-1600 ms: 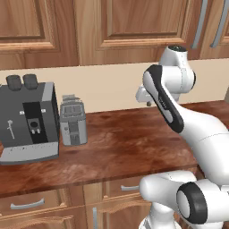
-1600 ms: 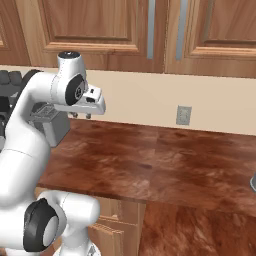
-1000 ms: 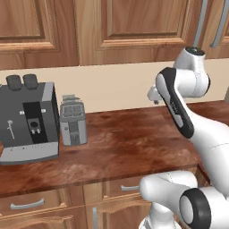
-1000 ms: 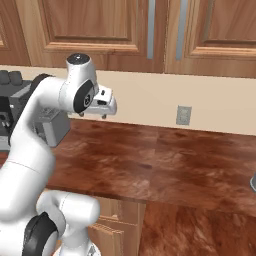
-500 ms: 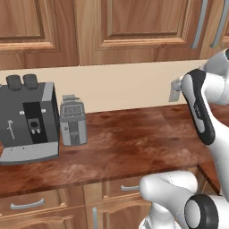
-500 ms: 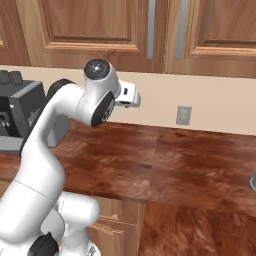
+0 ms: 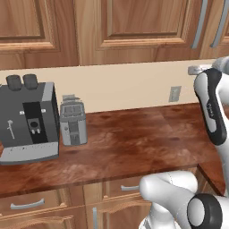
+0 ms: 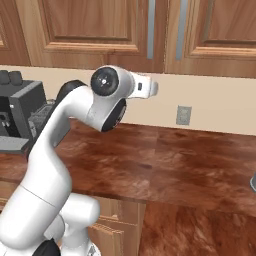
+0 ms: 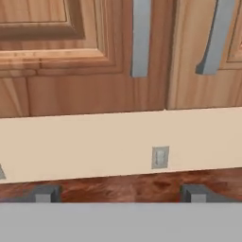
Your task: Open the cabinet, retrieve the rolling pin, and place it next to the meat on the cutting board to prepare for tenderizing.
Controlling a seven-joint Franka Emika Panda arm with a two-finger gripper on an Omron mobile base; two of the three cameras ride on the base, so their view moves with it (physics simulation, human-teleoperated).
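Note:
The brown wooden cabinet (image 9: 71, 52) hangs shut above the cream wall strip, its long grey bar handle (image 9: 141, 38) beside a second handle (image 9: 215, 38) on the neighbouring door. The same doors run along the top of the right base view, with the handle (image 8: 151, 30) above my hand. My gripper (image 9: 119, 194) is open and empty, its two dark fingertips (image 9: 45, 193) set wide apart, and it points at the wall below the doors. It is raised over the counter (image 8: 150, 89) and sits near the right edge of the left base view (image 7: 197, 69). The rolling pin, meat and cutting board are out of view.
A grey coffee machine (image 7: 27, 120) and a small toaster (image 7: 74, 120) stand at the left of the dark wooden counter (image 7: 134, 143). A wall outlet (image 8: 184, 115) sits on the backsplash. Drawers with short handles (image 7: 27, 205) lie under the counter.
The arm has swung to the right and risen, carrying the hand from mid-counter up toward the wall beneath the cabinet handles. The gripper stayed open.

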